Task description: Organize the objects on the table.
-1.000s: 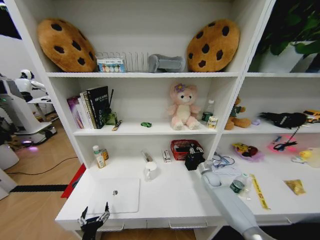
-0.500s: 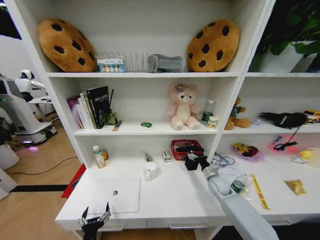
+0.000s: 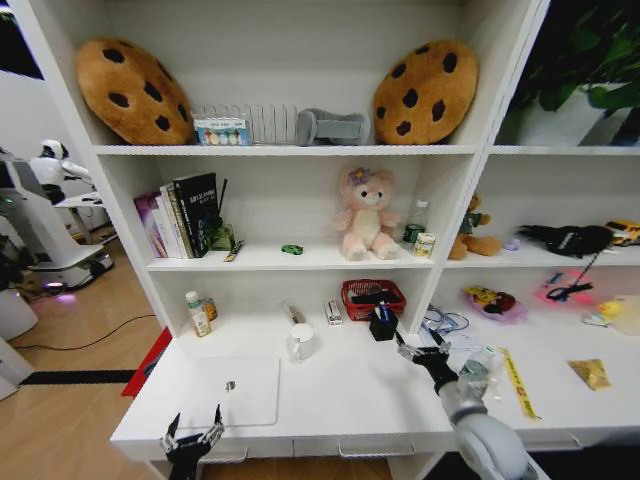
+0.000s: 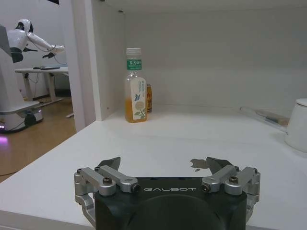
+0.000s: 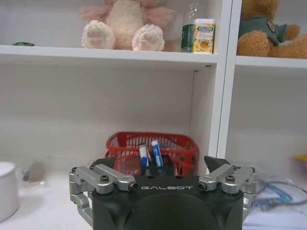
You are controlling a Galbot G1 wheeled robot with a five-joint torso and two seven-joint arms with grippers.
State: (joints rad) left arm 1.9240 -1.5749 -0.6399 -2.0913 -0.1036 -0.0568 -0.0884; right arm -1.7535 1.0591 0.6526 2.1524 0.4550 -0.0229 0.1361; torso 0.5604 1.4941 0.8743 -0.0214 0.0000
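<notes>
Black holder [image 3: 383, 323] base hidden behind right gripper [image 5: 162, 168], 2 pens [image 5: 156, 152] upright

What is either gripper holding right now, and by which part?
Nothing. The right gripper is open beside the black holder; the left gripper is open at the table's front edge.

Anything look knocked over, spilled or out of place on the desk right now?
Nothing looks spilled or broken. The black pen holder stands upright before the red basket, pens inside. A clear bottle stands upright by the open right gripper, beside a loose yellow ruler. The open left gripper hangs at the desk's front edge.
</notes>
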